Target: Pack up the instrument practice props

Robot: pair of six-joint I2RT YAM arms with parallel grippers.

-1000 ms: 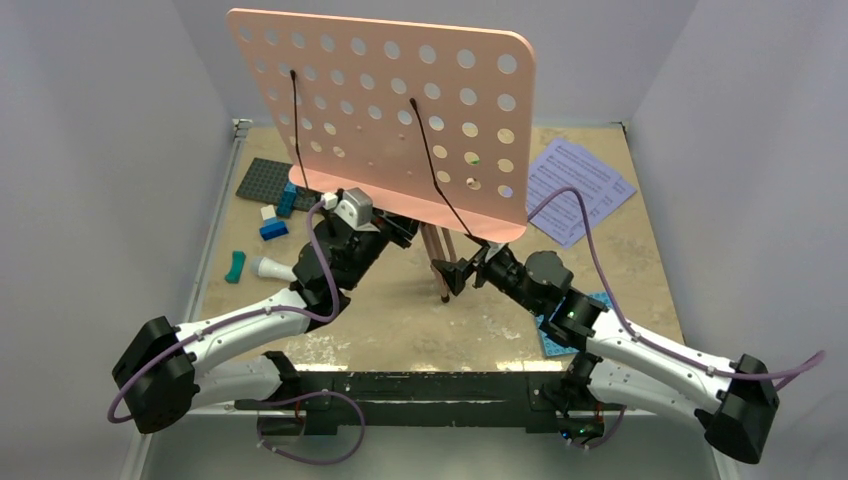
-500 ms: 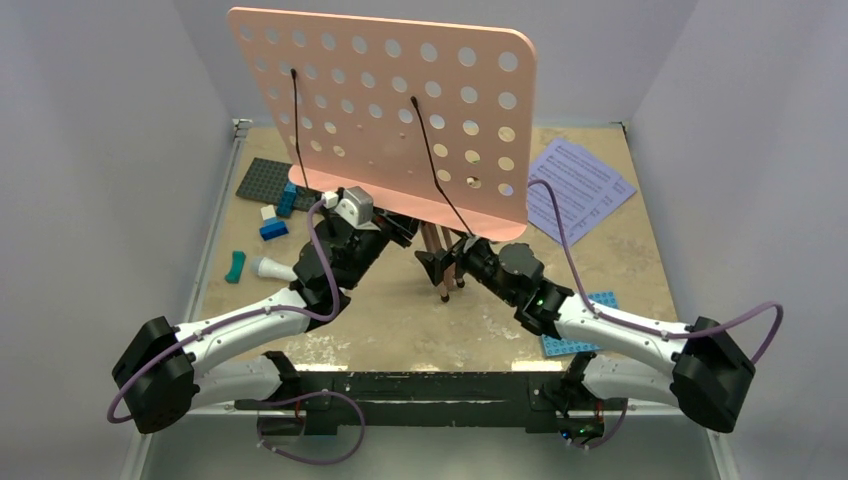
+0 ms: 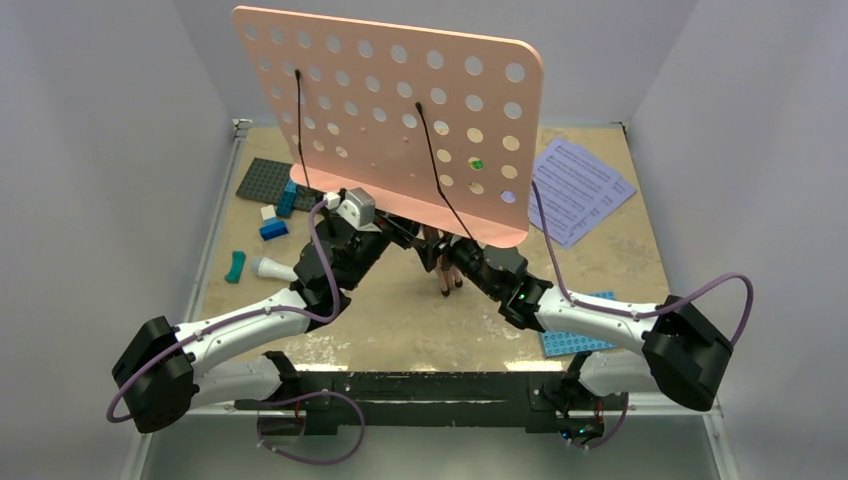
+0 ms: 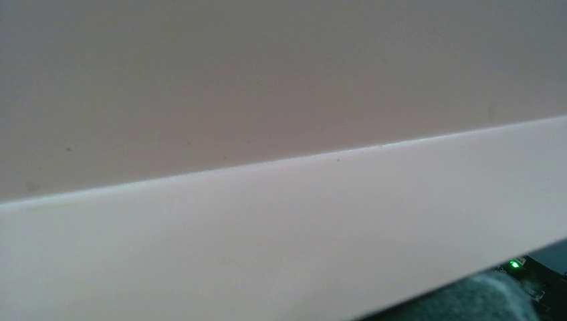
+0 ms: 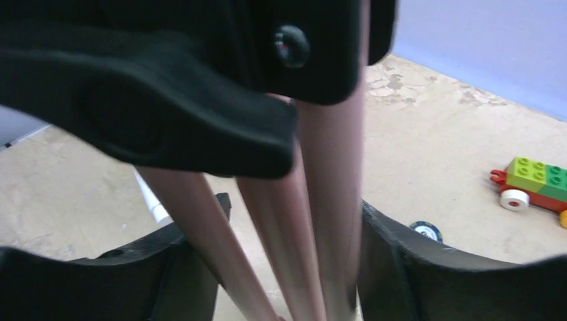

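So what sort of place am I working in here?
Most likely a robot test cell, not a real music room: plain walls box in a table on three sides, and the pink music stand shares it with toy bricks and a studded building plate.

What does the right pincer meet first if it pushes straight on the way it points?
The pink metal tripod legs of the hole-dotted music stand: they stand between the right pincer's fingers. Whether the fingers touch them is unclear.
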